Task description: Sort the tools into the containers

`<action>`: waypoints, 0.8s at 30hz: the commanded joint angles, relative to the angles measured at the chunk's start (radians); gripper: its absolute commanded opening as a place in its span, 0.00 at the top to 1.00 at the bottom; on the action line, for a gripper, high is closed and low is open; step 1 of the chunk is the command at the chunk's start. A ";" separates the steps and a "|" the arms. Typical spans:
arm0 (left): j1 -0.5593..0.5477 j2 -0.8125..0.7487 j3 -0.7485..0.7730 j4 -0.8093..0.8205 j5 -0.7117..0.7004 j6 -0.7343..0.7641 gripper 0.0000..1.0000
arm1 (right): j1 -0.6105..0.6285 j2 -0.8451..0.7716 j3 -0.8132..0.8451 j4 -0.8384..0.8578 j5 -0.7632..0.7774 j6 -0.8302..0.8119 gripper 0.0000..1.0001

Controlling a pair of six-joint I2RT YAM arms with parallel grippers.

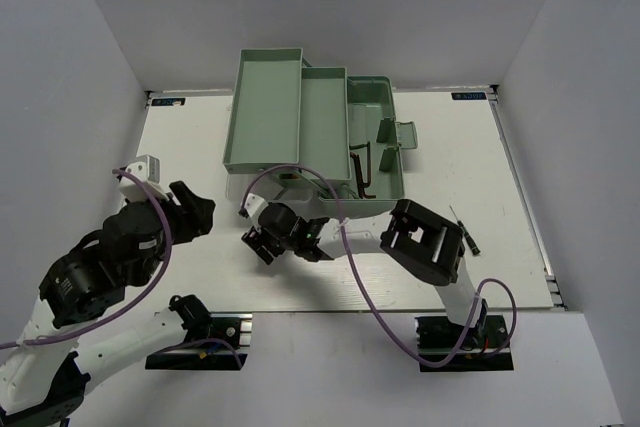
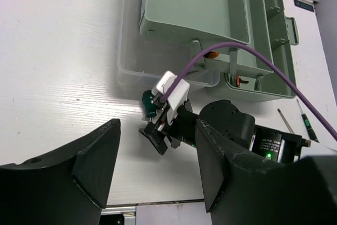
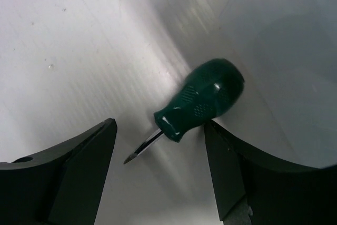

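We're at the pick of one green screwdriver (image 3: 202, 98), as we read it. It lies flat on the table (image 1: 190, 137) just beside the translucent lid (image 3: 284, 51) of the toolbox (image 1: 375, 97), blade tip (image 3: 138, 154) pointing away from the lid. The right gripper (image 3: 159, 130) hangs over it w/ jaws wide apart & nothing clamped. The tool sits in the gap, handle v. near or touching the finger on the lid side, well off the other. The left gripper (image 2: 157, 127) is spread too, empty, off to the side & facing the spot.

How we'd do it well:
- Nudge the wrist toward the lid side first if there's room, so the handle is centred btw the fingers. Otherwise one finger arrives first & shoves the tool sideways.
- Close on the fat dimpled part of the handle, not the collar or thin shaft. It's round & glossy, so a bite off its widest line could squirt it out.
- Come down low enough that the pads meet the handle's middle, but mind the lid edge, bc the nearer finger could catch on it.
- Squeeze slowly, lift straight up, check it hangs firm, then over to a tray (image 1: 265, 97).

The hex keys (image 1: 362, 172) are already in the toolbox base; the thin precision drivers (image 1: 466, 232) wait on the table, right side
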 commanded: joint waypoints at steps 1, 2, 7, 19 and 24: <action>0.003 0.001 0.014 -0.041 -0.005 -0.011 0.31 | -0.001 0.024 0.046 0.016 0.059 0.004 0.27; 0.003 0.001 0.014 -0.041 0.004 -0.011 0.31 | -0.002 0.031 0.050 0.016 0.063 0.004 0.27; 0.003 0.001 0.014 -0.041 0.024 -0.011 0.31 | -0.001 0.052 0.070 0.001 0.114 0.038 0.32; 0.003 0.001 -0.033 -0.002 0.071 -0.011 0.31 | -0.003 -0.001 0.035 -0.083 0.106 0.049 0.80; 0.003 -0.008 -0.111 0.101 0.171 0.062 0.32 | -0.026 -0.263 -0.067 -0.169 -0.207 -0.031 1.00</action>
